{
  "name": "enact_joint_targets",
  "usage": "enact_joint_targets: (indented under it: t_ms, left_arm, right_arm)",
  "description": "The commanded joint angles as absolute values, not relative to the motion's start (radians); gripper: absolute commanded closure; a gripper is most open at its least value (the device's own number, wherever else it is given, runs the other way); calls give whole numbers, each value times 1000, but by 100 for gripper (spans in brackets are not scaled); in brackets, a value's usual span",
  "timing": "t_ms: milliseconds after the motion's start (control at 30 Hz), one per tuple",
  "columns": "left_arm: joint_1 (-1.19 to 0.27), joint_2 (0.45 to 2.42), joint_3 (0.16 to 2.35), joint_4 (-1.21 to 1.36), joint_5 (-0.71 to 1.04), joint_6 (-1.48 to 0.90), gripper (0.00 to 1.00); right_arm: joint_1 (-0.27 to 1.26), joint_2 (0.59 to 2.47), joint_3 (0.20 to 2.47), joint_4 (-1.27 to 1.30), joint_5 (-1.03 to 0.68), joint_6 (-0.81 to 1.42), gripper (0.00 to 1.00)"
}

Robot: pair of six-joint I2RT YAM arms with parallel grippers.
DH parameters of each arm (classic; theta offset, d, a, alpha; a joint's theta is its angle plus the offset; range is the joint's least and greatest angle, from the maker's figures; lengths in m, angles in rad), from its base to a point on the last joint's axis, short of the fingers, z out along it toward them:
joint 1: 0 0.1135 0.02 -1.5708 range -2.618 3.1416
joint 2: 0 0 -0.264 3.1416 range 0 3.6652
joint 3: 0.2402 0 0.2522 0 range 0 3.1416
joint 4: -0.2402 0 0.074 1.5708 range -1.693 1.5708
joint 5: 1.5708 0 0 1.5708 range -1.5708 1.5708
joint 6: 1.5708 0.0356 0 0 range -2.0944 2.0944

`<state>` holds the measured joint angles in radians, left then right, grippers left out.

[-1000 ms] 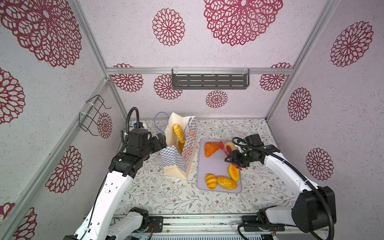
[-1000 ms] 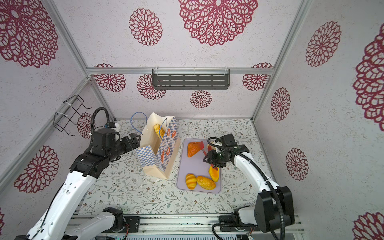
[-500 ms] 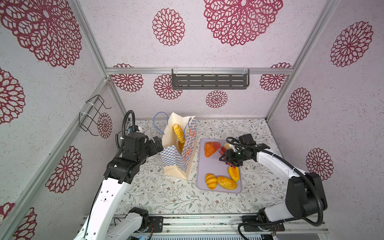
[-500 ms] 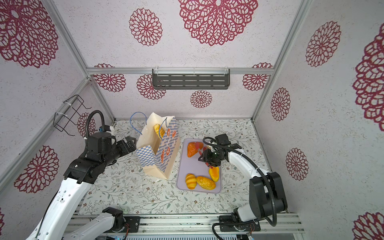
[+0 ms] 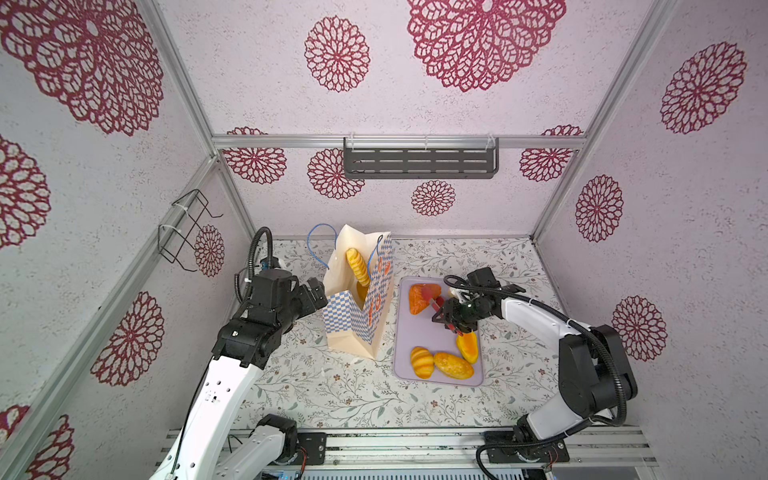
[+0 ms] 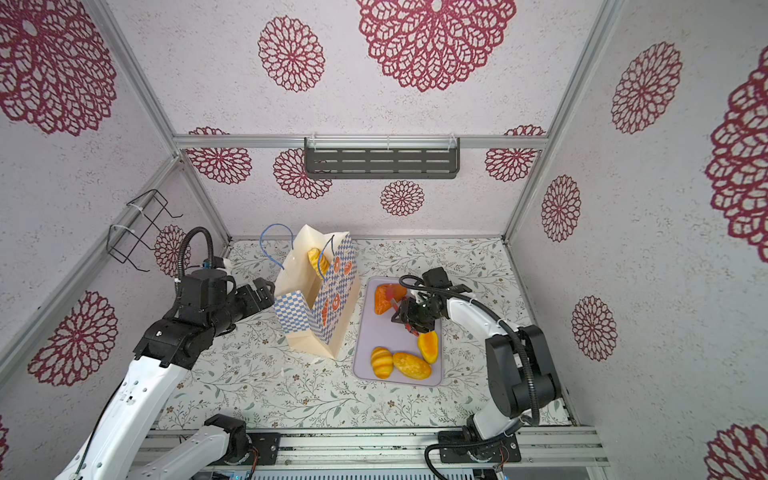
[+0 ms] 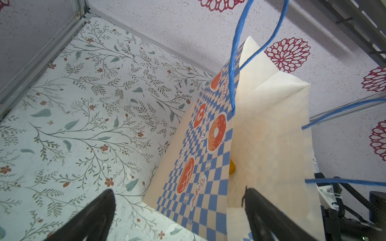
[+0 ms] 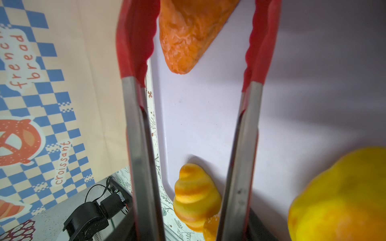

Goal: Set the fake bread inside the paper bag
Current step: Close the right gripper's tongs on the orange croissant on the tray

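The paper bag [image 5: 357, 316] [image 6: 307, 311] stands open at centre-left, with a long ridged roll [image 5: 358, 266] leaning inside it. My right gripper [image 5: 455, 315] holds red-tipped metal tongs [image 8: 135, 41]. The tong tips stand apart on either side of the orange triangle loaf [image 5: 417, 297] [image 8: 188, 35] at the far end of the lilac tray [image 5: 409, 332]. A spiral loaf [image 5: 422, 362], an oval roll [image 5: 453, 365] and a yellow-orange loaf [image 5: 467, 347] lie at the tray's near end. My left gripper [image 5: 318, 293] [image 7: 177, 200] is open at the bag's left side, holding nothing.
A blue cord handle [image 7: 236, 62] arches above the bag. A grey shelf [image 5: 419, 160] hangs on the back wall and a wire rack [image 5: 183, 230] on the left wall. The floral floor [image 5: 324, 390] spreads in front of the bag and tray.
My right gripper has carried the tongs leftward along the tray until their tips reach the triangle loaf. The left arm has drawn back a little beside the bag.
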<state>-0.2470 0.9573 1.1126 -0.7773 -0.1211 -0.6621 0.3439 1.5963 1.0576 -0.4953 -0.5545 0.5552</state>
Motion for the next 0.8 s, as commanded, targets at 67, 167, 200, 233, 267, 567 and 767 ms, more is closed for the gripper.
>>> enact_joint_targets:
  t_ms: [67,167,200,233,267,567,767]
  left_arm:
    - [-233,939,1092,-748,-110,-667,0]
    - [-230,937,1086,-746,-107,-667,0]
    - [-230,937,1085,-744,-107,-670,0]
    - [-228,937,1083,-743,-106,-670,0]
    - [-228,936,1083,-742,-104,-671,0]
    - [-227,939,1077,-730,-94,-678,0]
    - [-227,952,1085,-729,-87,-677,1]
  right_arm:
    - [356,1617,1122,-463,-568,565,44]
    - [355,1633,1135,-461,-568,564,45]
    - [356,1639,1139,-460,-568,563,45]
    - [356,1643,1142,-460,-567,562,45]
    - [356,1647,1145,-460,-566,561,46]
    - [355,1679,1171,-472,-557,543,56]
    - [356,1647,1155,-471,-547,546,69]
